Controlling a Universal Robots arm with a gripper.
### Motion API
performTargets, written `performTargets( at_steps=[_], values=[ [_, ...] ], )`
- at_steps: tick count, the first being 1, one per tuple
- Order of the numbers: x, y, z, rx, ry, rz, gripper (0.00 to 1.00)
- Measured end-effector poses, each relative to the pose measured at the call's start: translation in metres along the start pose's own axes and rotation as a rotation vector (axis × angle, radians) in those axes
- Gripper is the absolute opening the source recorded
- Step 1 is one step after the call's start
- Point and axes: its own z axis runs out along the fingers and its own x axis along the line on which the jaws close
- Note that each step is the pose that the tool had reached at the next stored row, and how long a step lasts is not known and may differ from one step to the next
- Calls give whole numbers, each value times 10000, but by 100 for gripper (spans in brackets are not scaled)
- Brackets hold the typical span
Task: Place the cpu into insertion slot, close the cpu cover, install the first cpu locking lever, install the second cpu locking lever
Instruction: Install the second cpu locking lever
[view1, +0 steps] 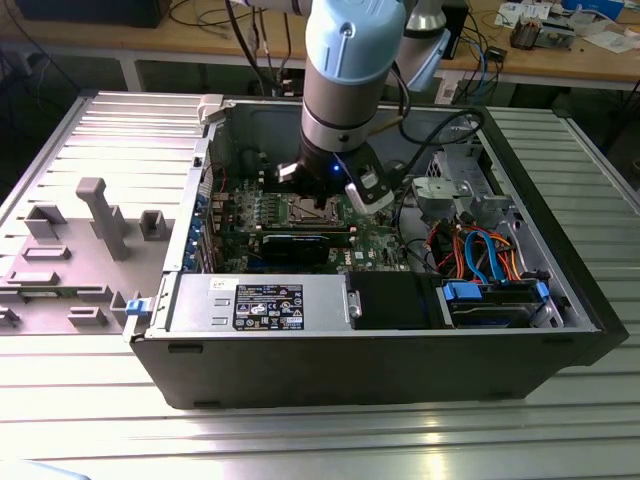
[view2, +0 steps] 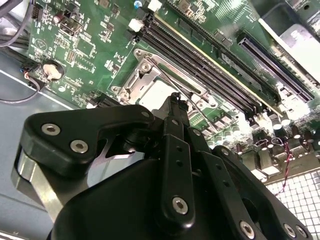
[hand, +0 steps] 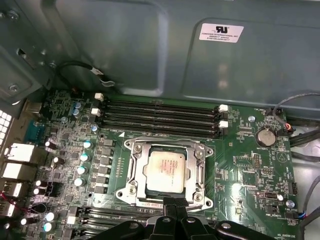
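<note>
Tool (hand: 172, 210) low over the socket, cpu (hand: 166, 171) seated, cover down.

From my remote seat, in the first wrist view the cpu sits at lower centre inside the insertion slot (hand: 131, 172), the cpu cover (hand: 196, 165) framing it. The fingers look drawn narrow, pinching nothing I can make out, tips just beside the cover's near edge. My worry: a thin locking lever (view2: 175, 84) slips past its catch, or the tips press down off-line and scrape the cover or the memory slots (hand: 160, 118) nearby.

looks like a robotics lab or workshop: open pc case (view1: 380, 330) on a ribbed metal table (view1: 300, 440), wooden benches (view1: 560, 60) behind covered in cables (view1: 220, 15).
</note>
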Motion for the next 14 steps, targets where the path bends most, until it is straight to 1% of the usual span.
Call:
performTargets(
  at_steps=[3,7,12,14],
  values=[
    [56,0,10,-1,-1,-1,11],
    [146,-2,28,0,-1,1,11],
    [204,-26,47,0,0,0,11],
    [247,-31,61,-2,-1,-1,11]
  ],
)
